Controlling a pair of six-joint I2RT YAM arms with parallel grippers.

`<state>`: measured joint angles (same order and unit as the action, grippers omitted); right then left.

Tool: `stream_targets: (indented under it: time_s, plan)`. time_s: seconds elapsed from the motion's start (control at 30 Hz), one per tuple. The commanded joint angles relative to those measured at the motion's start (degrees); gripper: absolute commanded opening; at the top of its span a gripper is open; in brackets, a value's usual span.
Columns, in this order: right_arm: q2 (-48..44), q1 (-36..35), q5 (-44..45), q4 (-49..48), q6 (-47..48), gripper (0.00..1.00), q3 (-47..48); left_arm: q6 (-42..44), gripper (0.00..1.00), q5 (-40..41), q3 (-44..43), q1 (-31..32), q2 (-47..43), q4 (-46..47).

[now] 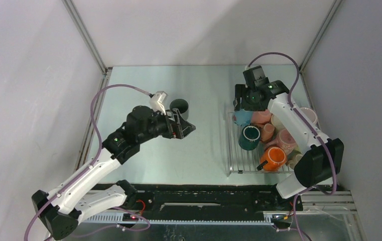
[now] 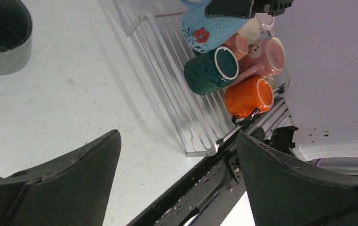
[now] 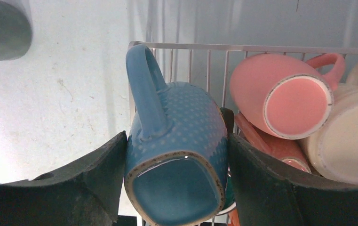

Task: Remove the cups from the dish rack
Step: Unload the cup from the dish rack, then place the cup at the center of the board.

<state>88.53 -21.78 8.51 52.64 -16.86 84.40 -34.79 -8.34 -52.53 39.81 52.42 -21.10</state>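
Observation:
The wire dish rack (image 1: 236,163) lies on the table's right side and holds several mugs, among them a dark teal one (image 1: 249,137), an orange one (image 1: 274,157) and pink ones (image 1: 262,117). My right gripper (image 1: 242,106) is shut on a blue dotted mug (image 3: 181,117) at the rack's far left corner, base towards the wrist camera, handle pointing away. That mug also shows in the left wrist view (image 2: 200,33). My left gripper (image 1: 183,129) is open and empty over the table's middle, left of the rack (image 2: 167,70).
A dark grey mug (image 1: 179,107) stands upright on the table just behind the left gripper; it also shows in the left wrist view (image 2: 0,37). A cream mug (image 3: 351,141) and a pink mug (image 3: 285,94) lie right beside the blue one. Walls enclose the table.

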Motion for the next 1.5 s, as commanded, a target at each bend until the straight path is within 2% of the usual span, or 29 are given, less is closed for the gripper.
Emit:
stream_targets:
  time_s: [0.0,0.3,0.73,1.07,1.47]
  plan:
    - [-4.21,1.05,-3.3,2.02,-0.8,0.25,5.07,-2.75,1.0,-2.28,2.61,0.35,0.61,8.67]
    - [-5.96,1.36,-18.48,2.01,-4.86,0.25,9.06,-9.05,1.0,-4.75,7.81,0.3,1.88,24.26]
    - [-8.69,-1.54,-32.47,-8.71,-15.61,0.24,6.74,-18.32,0.97,-7.64,14.24,-0.19,6.31,45.62]
    - [-9.35,-3.02,-38.94,-16.73,-21.65,0.24,2.93,-25.1,0.88,-10.41,17.27,-2.2,8.28,57.02]
    - [-9.91,-3.44,-46.46,-25.55,-27.85,0.24,-1.36,-28.91,0.72,-13.26,17.42,-2.57,10.71,68.15]
